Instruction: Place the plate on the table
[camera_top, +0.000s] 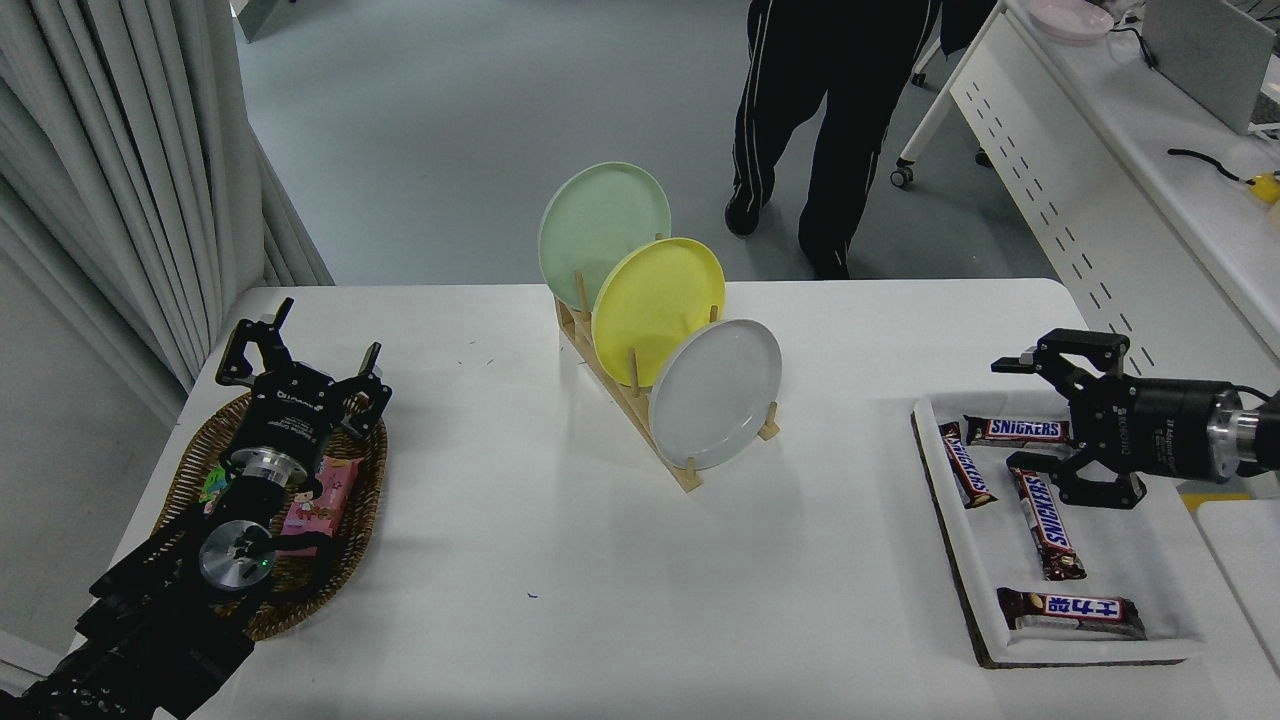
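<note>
The pale grey-white plate (715, 393) stands on edge in the front slot of a wooden rack (630, 400) near the middle of the white table (560, 600). Behind it in the same rack stand a yellow plate (655, 305) and a mint-green plate (600, 220). My right gripper (1010, 412) comes in from the right edge, open and empty, hovering over the white tray, well to the right of the plate. My left gripper (300, 340) is parked at the lower left over a wicker basket, open and empty.
A white tray (1150, 560) at the right holds several Snickers bars (1045, 520). The wicker basket (365, 490) at the left holds snack packets. A person's legs (810, 120) are beyond the far edge. A white perforated desk (1080, 200) stands at the upper right.
</note>
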